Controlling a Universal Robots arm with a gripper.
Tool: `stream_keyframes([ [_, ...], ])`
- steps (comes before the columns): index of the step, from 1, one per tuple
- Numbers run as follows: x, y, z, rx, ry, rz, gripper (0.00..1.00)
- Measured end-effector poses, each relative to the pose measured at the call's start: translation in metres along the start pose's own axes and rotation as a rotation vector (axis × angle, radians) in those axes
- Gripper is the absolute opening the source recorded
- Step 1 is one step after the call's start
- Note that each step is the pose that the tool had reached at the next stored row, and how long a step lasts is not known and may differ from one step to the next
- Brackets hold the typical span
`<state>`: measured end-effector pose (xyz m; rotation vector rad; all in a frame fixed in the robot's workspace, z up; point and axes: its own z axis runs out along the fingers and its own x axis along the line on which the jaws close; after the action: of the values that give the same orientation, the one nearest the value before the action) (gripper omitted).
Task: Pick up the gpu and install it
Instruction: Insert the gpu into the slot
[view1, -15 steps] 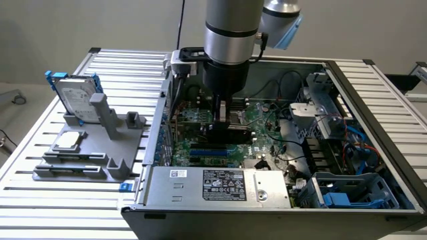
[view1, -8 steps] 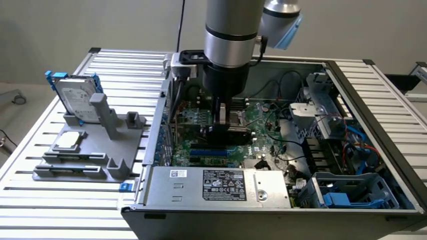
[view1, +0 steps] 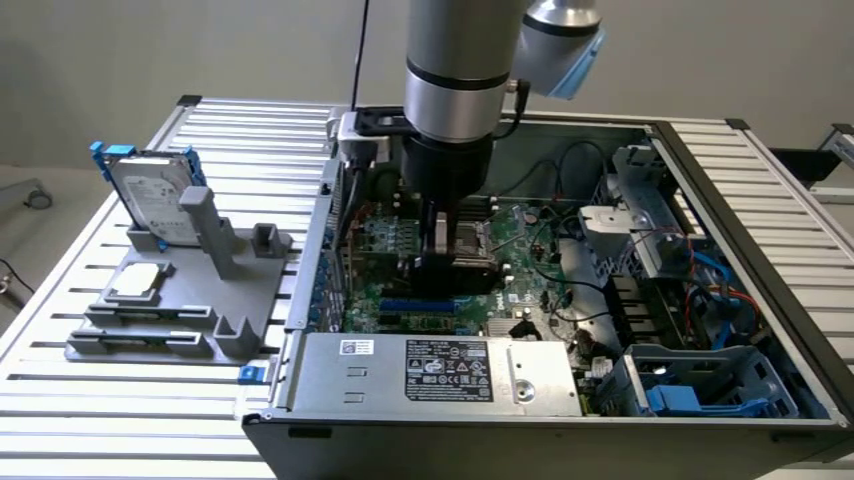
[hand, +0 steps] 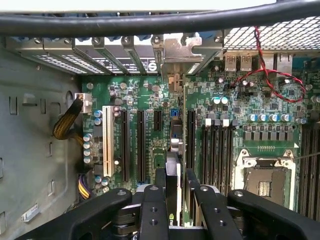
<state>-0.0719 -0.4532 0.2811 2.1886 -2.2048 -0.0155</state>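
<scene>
Step in hand: install, judged from the grip; pickup reads as done.

- Arm (view1: 461, 80) reaches straight down into the open case (view1: 747, 200), about mid-case.
- Tool (hand: 173, 180): fingers (hand: 160, 182) clamped on the gpu (hand: 172, 150), one finger on each face.
- Gpu: inside the case, held edge-on and upright over the motherboard (hand: 150, 100), among the long black slots (hand: 141, 145). It sits between the white slot (hand: 107, 140) and the CPU socket (hand: 265, 182), and its far end runs toward the case's rear wall of slot covers (hand: 90, 55).
- A silver bracket (hand: 177, 52) at that rear wall lines up with the card. Cannot tell whether it is the gpu's own.
- The card's lower edge is hidden behind its own body. Cannot tell whether it touches a slot, is part way in, or is seated.
- Outside the case, on the bench (view1: 80, 400): a hard drive (view1: 154, 195) upright in a grey stand, with a small silver chip (view1: 140, 282) lying on the same stand. Neither is touched.

Judgement on the next move: it calls for the card's edge to be parallel to its slot and centred on it. It also needs a straight push with no tilt, and the bracket end must meet the rear opening cleanly. The neighbouring slots are near, so sideways drift is the risk.
</scene>
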Motion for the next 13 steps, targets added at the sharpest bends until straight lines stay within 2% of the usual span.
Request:
stream_keyframes([
  [13,0.002,0.0034,0.0051,-0.0071,0.0001,0.0,0.27],
])
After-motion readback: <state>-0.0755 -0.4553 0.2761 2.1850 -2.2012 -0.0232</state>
